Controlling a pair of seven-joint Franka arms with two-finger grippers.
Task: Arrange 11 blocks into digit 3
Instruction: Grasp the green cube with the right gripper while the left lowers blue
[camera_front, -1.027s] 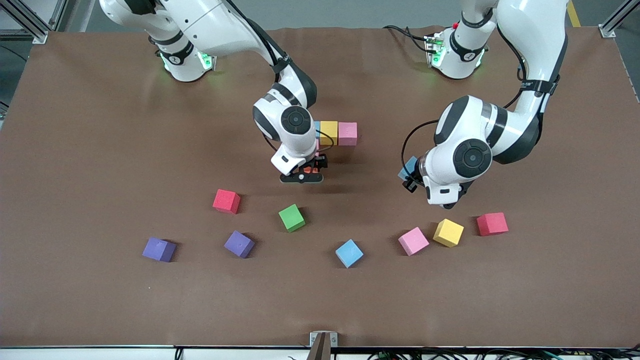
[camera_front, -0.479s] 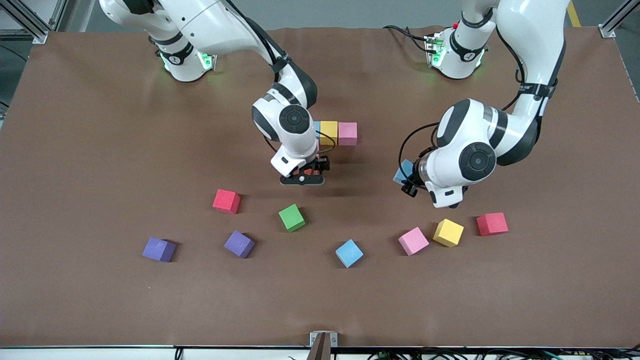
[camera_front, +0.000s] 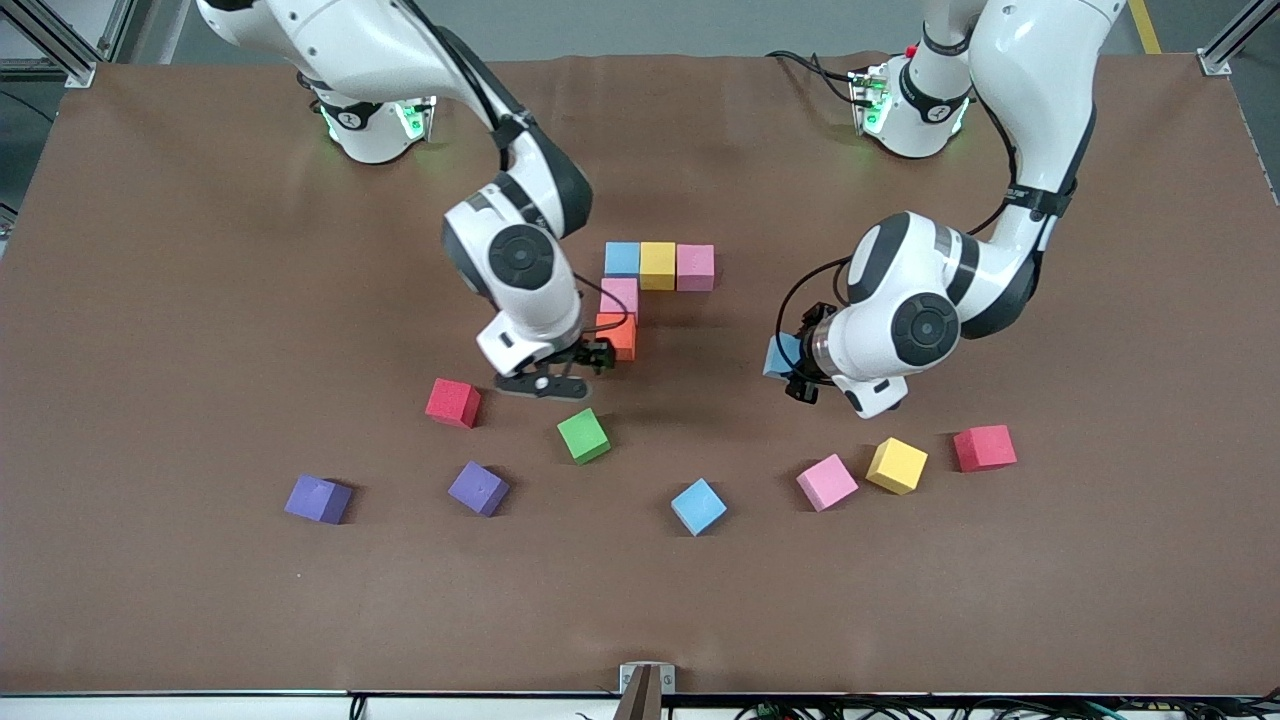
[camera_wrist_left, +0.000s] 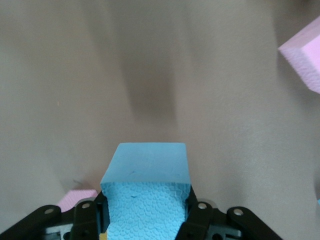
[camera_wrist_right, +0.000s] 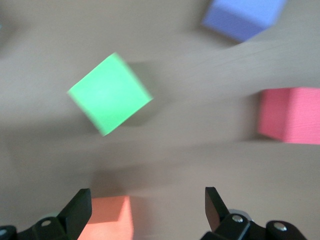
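You had the digit 3 (camera_front: 640, 290) only partly built: a bar of blue, yellow and pink cubes touching in a row, with a second pink cube (camera_front: 619, 296) and then the orange cube (camera_front: 619, 335) running down from the bar's blue end toward the front camera. All the cubes looked matte and equal in size. Your right gripper (camera_front: 545, 381) hung just beside the orange cube, toward the right arm's end of the table, fingers spread wide with nothing between them. The green cube (camera_front: 583, 436) lay nearer the camera than the orange cube; one red cube (camera_front: 453, 402) and two purple cubes (camera_front: 478, 488) lay farther toward the right arm's end. Your left gripper (camera_front: 790, 368) was clenched on a blue cube (camera_front: 778, 355), well apart from the orange cube toward the left arm's end. The left wrist view showed that blue cube's (camera_wrist_left: 146, 192) pebbled face gripped between the pads, which the front view hid. The right wrist view, blurred, showed the green cube (camera_wrist_right: 109, 93) tilted ahead of the parted fingers (camera_wrist_right: 78, 210). You could read no writing on any cube.
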